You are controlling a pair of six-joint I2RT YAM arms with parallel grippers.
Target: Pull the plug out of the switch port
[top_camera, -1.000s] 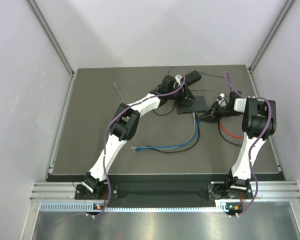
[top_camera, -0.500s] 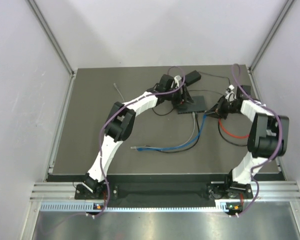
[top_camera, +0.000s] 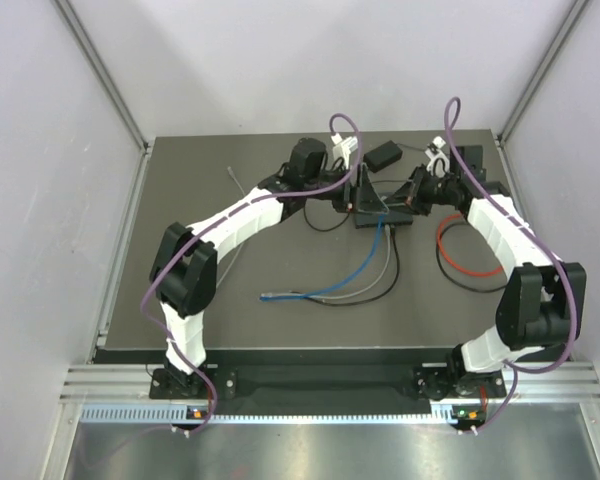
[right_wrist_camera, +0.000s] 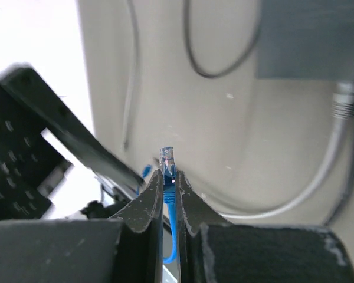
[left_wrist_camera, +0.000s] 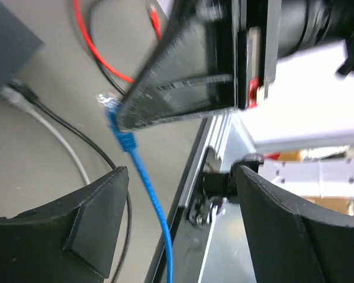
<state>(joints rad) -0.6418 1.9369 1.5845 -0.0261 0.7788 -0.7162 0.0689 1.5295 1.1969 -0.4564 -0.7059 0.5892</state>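
top external: the switch [top_camera: 398,217] lay flat toward the far side of the bench [top_camera: 460,320], between the ends of the two arms. the left gripper [top_camera: 358,196] was at its left edge and the right gripper [top_camera: 412,195] at its right edge. their jaws were too small to read from up here. a blue cable [top_camera: 330,292] ran from the right gripper's fingertips toward the front left, and its far end lay loose on the bench. a red cable [top_camera: 450,255] looped to the right of the switch, and a black adapter block [top_camera: 385,153] sat just behind it.

left wrist: the left gripper's two dark fingers [left_wrist_camera: 100,206] stood spread wide with nothing between them. beyond them the plug [left_wrist_camera: 109,104], on the end of the blue cable, sat at the tip of a blurred dark part that seemed to be the right gripper. the plug was clear of the switch, whose corner showed at the upper left. a grey cable [left_wrist_camera: 68,144] and a black one led into that corner.

right wrist: the right gripper's fingers were pressed together, pinching the plug by its blue boot. the plug's clear tip stood out just past the fingertips. the switch lay at the upper right, apart from the plug, with the grey cable entering it at the frame's right edge.
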